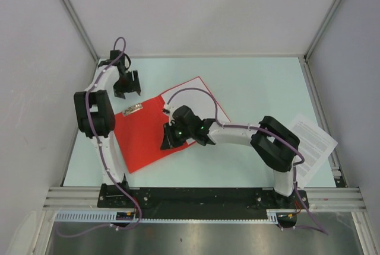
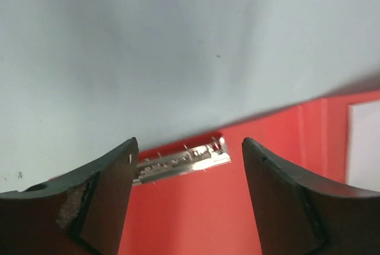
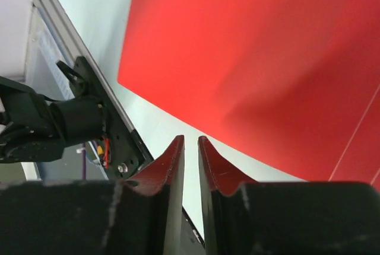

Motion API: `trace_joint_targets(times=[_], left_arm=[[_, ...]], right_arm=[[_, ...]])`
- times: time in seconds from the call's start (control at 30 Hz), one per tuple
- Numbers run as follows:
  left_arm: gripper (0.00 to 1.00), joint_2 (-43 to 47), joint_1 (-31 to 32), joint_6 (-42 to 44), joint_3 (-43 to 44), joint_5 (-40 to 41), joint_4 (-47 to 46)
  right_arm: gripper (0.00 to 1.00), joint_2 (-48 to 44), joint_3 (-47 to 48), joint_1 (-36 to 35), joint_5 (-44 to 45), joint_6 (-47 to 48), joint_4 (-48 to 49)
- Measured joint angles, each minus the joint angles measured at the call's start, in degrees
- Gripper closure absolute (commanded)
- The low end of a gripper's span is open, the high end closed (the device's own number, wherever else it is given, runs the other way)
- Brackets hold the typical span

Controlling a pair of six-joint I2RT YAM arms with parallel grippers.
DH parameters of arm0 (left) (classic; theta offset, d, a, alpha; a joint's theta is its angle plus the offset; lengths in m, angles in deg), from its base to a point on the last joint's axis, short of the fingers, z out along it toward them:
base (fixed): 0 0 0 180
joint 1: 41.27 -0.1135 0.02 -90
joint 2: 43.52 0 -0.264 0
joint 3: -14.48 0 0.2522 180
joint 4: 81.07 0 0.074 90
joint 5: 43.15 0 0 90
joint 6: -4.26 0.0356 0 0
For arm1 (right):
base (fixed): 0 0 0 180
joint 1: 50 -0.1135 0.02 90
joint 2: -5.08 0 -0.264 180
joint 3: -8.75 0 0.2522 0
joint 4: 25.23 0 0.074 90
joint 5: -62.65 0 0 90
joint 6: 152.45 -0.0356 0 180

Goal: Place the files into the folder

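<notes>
The red folder (image 1: 145,136) lies flat on the table at centre left, with a metal clip (image 1: 133,109) at its far left edge. My left gripper (image 1: 127,87) is open and empty just beyond that edge; in the left wrist view the clip (image 2: 184,160) lies between its open fingers (image 2: 101,201) on the folder (image 2: 196,207). My right gripper (image 1: 168,138) hovers over the folder's middle. Its jaws (image 3: 190,139) are almost together with nothing between them, above the folder (image 3: 267,59). The files (image 1: 312,142), white printed sheets, lie at the table's right edge behind the right arm.
A white patch (image 1: 209,111) shows on the folder's right part, also at the right edge of the left wrist view (image 2: 365,145). Grey walls enclose the table on three sides. The aluminium rail (image 1: 202,195) with the arm bases runs along the near edge.
</notes>
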Motion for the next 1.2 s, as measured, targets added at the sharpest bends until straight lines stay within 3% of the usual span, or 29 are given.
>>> trace_joint_targets(times=[0.07, 0.23, 0.37, 0.67, 0.83, 1.0, 1.2], left_arm=[[0.37, -3.1, 0.2, 0.5, 0.9, 2.3, 0.7], [0.48, -5.3, 0.2, 0.5, -1.6, 7.2, 2.2], [0.50, -4.6, 0.1, 0.1, -3.3, 8.1, 1.3], [0.57, 5.0, -0.7, -3.3, -19.2, 3.0, -9.6], [0.53, 13.0, -0.9, -7.3, -32.5, -3.4, -22.7], [0.49, 21.5, 1.0, -15.0, -46.6, -5.9, -35.2], [0.37, 31.6, 12.3, -27.8, -62.0, -17.7, -44.8]], right_arm=[[0.82, 0.7, -0.3, -1.3, 0.7, 0.1, -0.4], [0.81, 0.9, -2.9, -3.8, 3.3, 0.7, -1.3], [0.78, 1.0, -5.2, -4.6, 5.0, 1.1, -1.5], [0.70, -0.2, -10.3, -2.7, 5.9, -1.1, 0.2], [0.59, -3.1, -12.7, 6.1, 0.9, -0.6, -4.3], [0.45, -5.7, -13.2, 21.1, 0.7, 4.1, -8.4], [0.24, -6.7, -11.7, 37.7, 9.7, 11.8, -8.3]])
